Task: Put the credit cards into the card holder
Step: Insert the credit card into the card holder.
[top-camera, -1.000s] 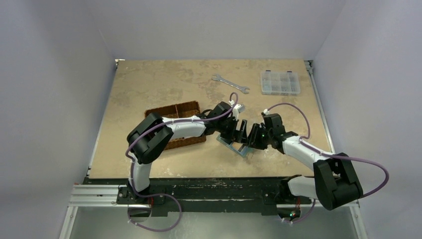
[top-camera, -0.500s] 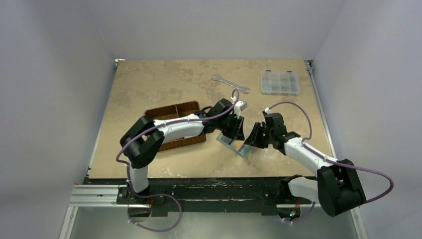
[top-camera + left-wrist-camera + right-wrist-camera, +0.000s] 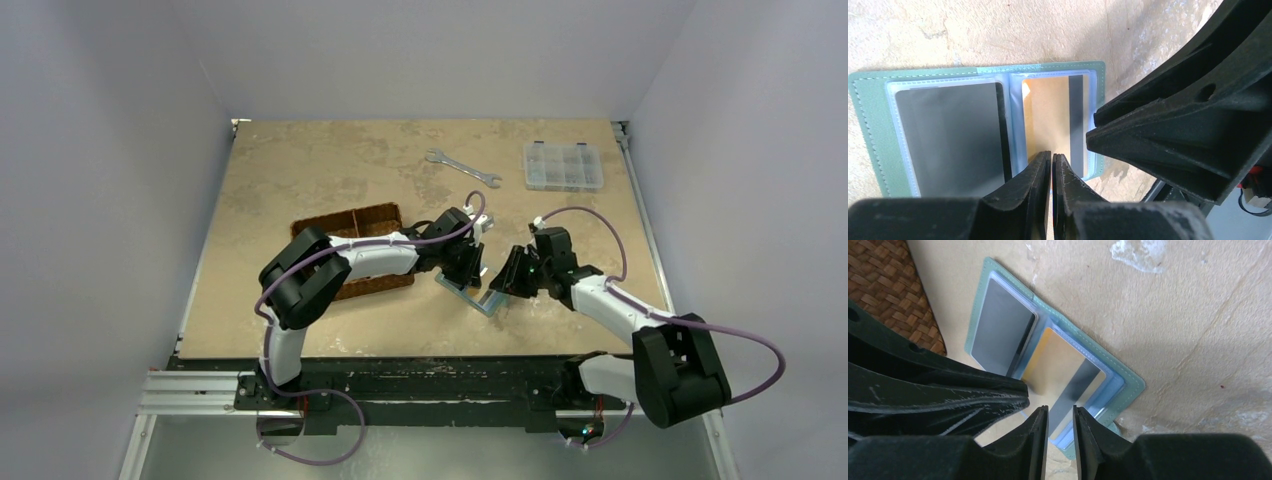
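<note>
Card holder [image 3: 870,130]: lies open and flat on the table [image 3: 300,180], a little nearer than the middle. Sits at 4 o'clock of the brown woven basket [image 3: 350,218] and at 6 o'clock of the wrench [image 3: 462,168]. Shows a grey-green stitched border around two clear pockets, side by side.

Dark card [image 3: 950,140]: sits fully inside the pocket on the basket side. Looks black from the left wrist, glossy grey from the right wrist.

Orange-yellow card [image 3: 1045,115]: lies in the other pocket, with a stripe along one long edge. One end hidden under black fingers; cannot tell whether pushed fully home.

Left gripper [image 3: 1052,159]: reaches in from 11 o'clock of the holder in the top view. Pressed almost together, down to a hairline slit, with nothing visible inside. Hangs right over the near end of the orange-yellow card; cannot tell whether touching the card or just above.

Right gripper [image 3: 1060,412]: comes in from 2 o'clock of the holder. Parted by a narrow gap, framing the card's stripe and the clear pocket edge below. Clamps nothing that can be seen. Stands just beside the left gripper, over the same half of the holder; contact between the two cannot be told.

Clear compartment box [image 3: 563,166]: rests near the far right corner of the table, at 1 o'clock of the holder and 3 o'clock of the wrench, well apart from both arms.
</note>
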Robot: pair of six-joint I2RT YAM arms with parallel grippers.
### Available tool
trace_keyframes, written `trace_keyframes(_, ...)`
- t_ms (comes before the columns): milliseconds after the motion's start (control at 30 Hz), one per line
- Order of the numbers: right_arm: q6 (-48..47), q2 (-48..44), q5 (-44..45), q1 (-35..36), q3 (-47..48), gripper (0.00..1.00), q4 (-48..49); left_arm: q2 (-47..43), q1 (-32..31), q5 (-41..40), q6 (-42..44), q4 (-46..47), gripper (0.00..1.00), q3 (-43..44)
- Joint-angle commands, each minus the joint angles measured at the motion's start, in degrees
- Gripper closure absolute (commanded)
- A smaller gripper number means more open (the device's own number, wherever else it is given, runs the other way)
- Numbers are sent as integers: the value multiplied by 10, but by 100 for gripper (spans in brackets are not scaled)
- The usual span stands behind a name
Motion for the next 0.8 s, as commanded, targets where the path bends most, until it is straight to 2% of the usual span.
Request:
trace_keyframes(0,5,3,-21,-2,-13,66,24,-1,0,-24,20,9,90,2)
trace_keyframes(300,42,-9,-31,-8,-39,58,40,8,1,-43,25,15,93,-16)
trace_keyframes(767,53,-20,-41,-11,-41,58,42,22,3,-39,21,27,95,-36)
